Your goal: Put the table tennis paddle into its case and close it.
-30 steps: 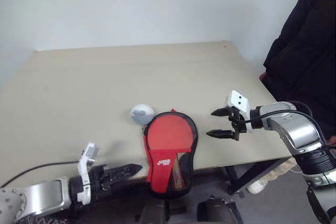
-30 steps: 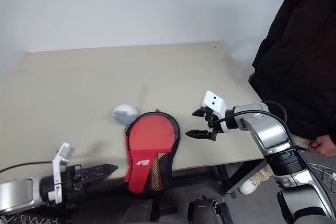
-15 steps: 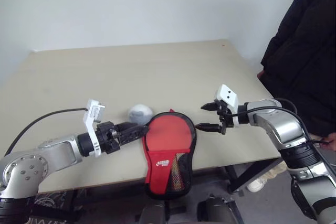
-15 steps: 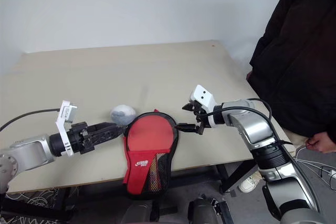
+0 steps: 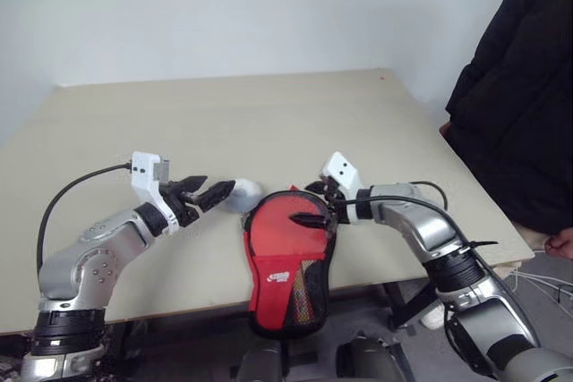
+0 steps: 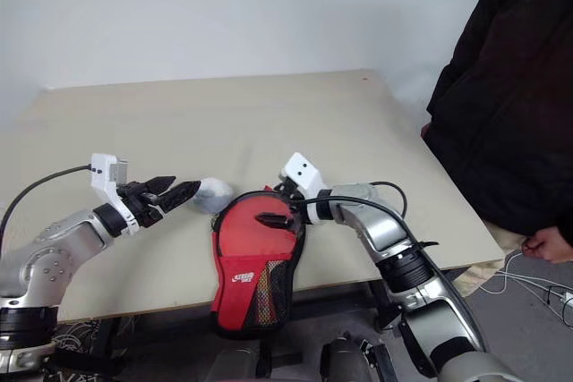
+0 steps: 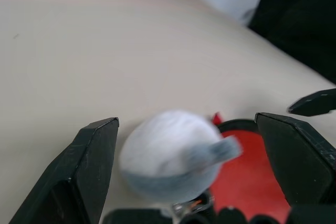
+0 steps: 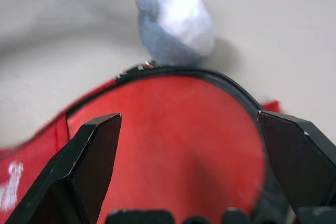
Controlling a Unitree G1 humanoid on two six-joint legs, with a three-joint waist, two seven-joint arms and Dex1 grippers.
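**Both grippers spread, nothing held; case at the near table edge**

We find the case (image 5: 288,261) lying flat at the near edge of the beige table (image 5: 269,123), its round red end on the tabletop and its narrow end, with black mesh and white lettering, hanging over the edge toward us. We cannot tell whether the red round face seen through it is the paddle itself or the case's red panel.

A small pale blue-grey soft lump (image 5: 243,194) sits on the table at about 10 o'clock from the case's round end, just beside its black rim.

The left gripper (image 5: 208,192) has its two fingers spread and points at the lump from the 9 o'clock side; the lump sits between the fingers (image 7: 94,156) in the left wrist view. Contact is not clear.

The right gripper (image 5: 312,206) is also spread, empty, above the round end of the case from 3 o'clock.

A person in black clothing (image 5: 519,87) stands at the table's right side.
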